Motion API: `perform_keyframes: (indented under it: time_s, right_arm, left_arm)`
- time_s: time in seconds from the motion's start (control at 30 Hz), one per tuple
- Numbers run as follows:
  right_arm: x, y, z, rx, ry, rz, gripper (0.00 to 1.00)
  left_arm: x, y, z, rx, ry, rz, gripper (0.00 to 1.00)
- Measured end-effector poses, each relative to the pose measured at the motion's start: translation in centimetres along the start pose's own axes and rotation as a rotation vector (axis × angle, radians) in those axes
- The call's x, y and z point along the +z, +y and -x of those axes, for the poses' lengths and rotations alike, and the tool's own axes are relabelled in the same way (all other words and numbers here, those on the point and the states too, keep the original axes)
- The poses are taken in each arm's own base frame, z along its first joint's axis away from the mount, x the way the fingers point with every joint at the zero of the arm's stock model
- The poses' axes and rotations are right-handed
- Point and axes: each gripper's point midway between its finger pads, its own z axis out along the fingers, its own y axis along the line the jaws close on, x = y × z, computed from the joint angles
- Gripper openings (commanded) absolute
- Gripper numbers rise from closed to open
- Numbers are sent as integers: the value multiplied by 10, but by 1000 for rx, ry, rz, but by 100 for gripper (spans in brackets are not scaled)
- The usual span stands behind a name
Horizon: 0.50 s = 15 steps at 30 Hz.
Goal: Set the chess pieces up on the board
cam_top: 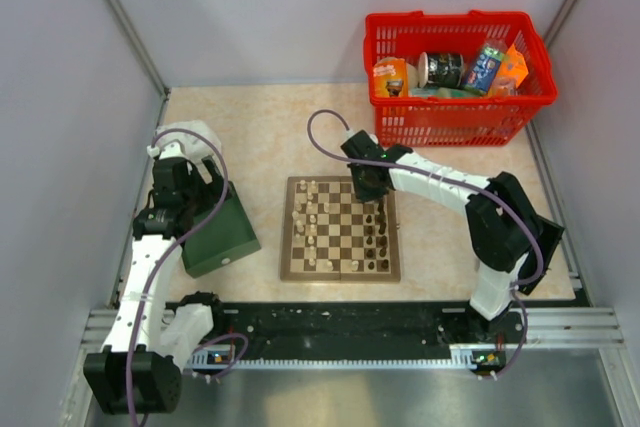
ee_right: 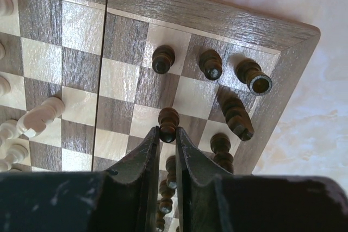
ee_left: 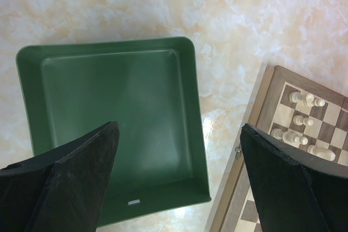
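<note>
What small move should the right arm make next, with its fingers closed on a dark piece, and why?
Probably a short slide sideways across the board, then release. The right gripper is shut on a dark piece standing on the board. Other upright pieces stand close by, so moving it far could knock them.

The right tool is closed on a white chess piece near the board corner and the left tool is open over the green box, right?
No: the right wrist view shows the right tool closed on a dark brown piece, not white, near the board corner; the left tool is open over the green box.
</note>
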Motion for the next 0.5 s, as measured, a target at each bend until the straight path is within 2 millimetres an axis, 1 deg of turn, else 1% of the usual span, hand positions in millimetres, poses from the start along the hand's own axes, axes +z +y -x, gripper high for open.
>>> perform_keyframes:
  time_s: [0.2,0.5]
  right_arm:
    - [-8,-2,2,3,-15,4,14]
    - [-3,-11,-16,-5,28,-23,15]
  left_arm:
    - [0,0,0,-3,0,0,98]
    - [0,0,0,-4,0,-1,98]
